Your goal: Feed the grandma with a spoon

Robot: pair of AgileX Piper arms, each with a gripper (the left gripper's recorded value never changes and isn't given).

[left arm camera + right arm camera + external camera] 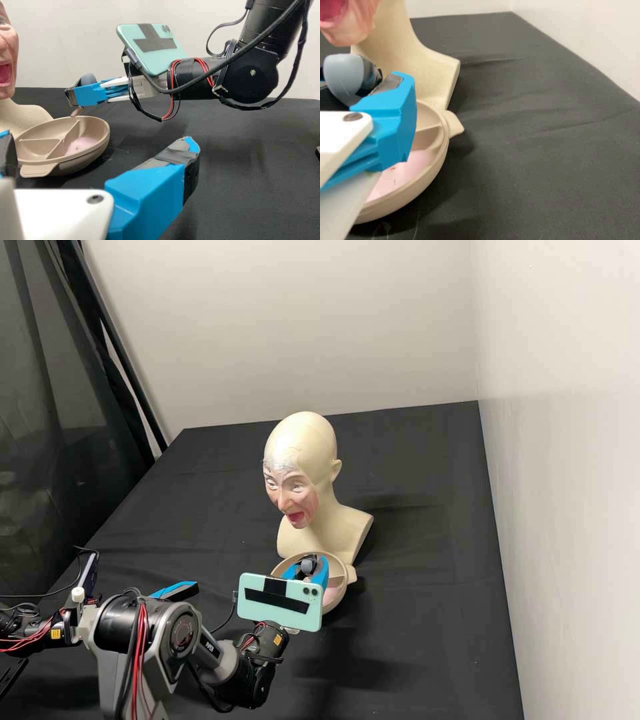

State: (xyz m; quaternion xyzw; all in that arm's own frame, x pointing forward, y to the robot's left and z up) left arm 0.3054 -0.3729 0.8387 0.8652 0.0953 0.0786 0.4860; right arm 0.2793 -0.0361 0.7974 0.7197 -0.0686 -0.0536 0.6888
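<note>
Hard to make out much of the spoon: just a grey-blue rounded handle end above the blue fingers, plus a small pale bit below them, too small to tell. From the high view, most of the right gripper masked by a mint phone strapped on its wrist. In both wrist views, the grandma head cut off at the frame edge, down to an open mouth and a pale base.

Right arm stretched in low from the near left, forearm about level. Right gripper clamped on the spoon, hovering over the divided bowl, below the mouth. Left gripper spread wide, holding nothing, low over the bench, off to the bowl's side and apart from it.

Bowl just in front of the head's base, contact unclear, with pink food in one compartment. Open black bench to the right as far as the white wall, more behind the head. Dark pane along the left edge.
</note>
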